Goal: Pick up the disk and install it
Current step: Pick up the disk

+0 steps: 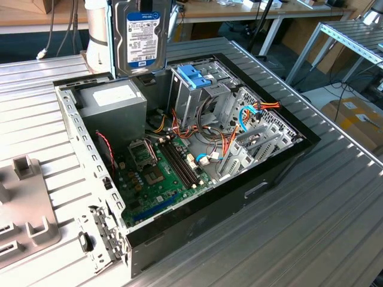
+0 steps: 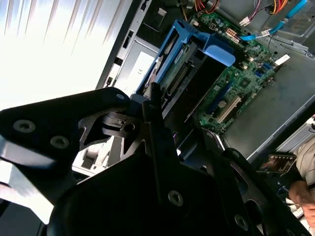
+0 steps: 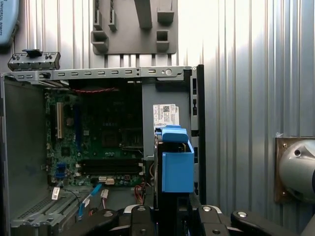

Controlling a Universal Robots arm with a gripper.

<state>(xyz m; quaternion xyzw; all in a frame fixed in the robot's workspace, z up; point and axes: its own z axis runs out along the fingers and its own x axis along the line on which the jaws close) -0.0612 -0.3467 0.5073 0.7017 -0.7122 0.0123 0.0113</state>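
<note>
Labels first: the flat silver-grey disk (image 1: 139, 37) has a white and blue printed sticker facing the exterior view, with print too small for me to make out. It hangs upright in the air over the back of the open black computer case (image 1: 281, 161), above the big grey power-supply box (image 1: 114, 104) with its own white sticker, and near the tall metal cage (image 1: 192, 76) with the blue plastic top. The black gripper (image 3: 170, 219) is pinching the disk between its fingers. The green motherboard (image 1: 157, 173) lies on the case floor, and the case sits on a ribbed metal table (image 1: 311, 227).
</note>
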